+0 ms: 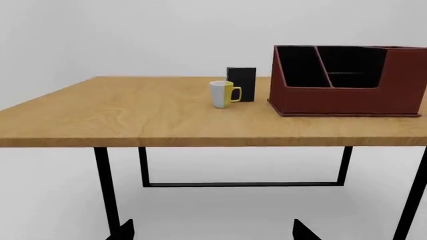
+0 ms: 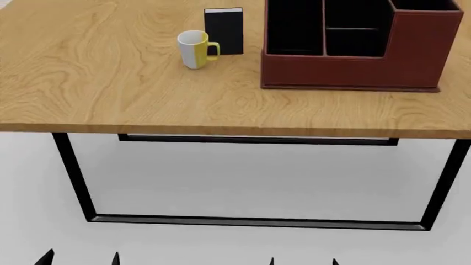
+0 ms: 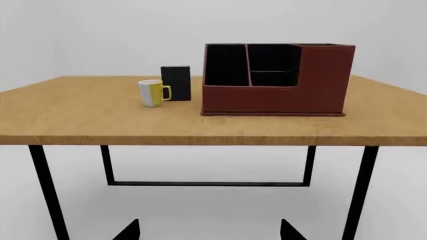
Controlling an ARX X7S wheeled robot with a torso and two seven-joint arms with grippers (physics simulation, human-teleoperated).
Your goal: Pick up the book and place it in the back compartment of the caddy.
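Note:
The black book (image 2: 224, 31) stands upright on the wooden table (image 2: 110, 83), just behind the yellow-and-white mug (image 2: 195, 49). It also shows in the left wrist view (image 1: 241, 84) and the right wrist view (image 3: 175, 83). The reddish-brown caddy (image 2: 353, 69) stands to the book's right, with a long section, a middle column split by a low crossbar (image 2: 351, 28), and a taller end. My left gripper (image 2: 81, 258) and right gripper (image 2: 303, 261) are open and empty, low in front of the table, far from the book. Only their fingertips show.
The table has black metal legs (image 2: 74, 176) and a floor-level frame bar (image 2: 257, 222). The mug (image 1: 223, 93) stands close in front of the book. White floor and walls surround the table.

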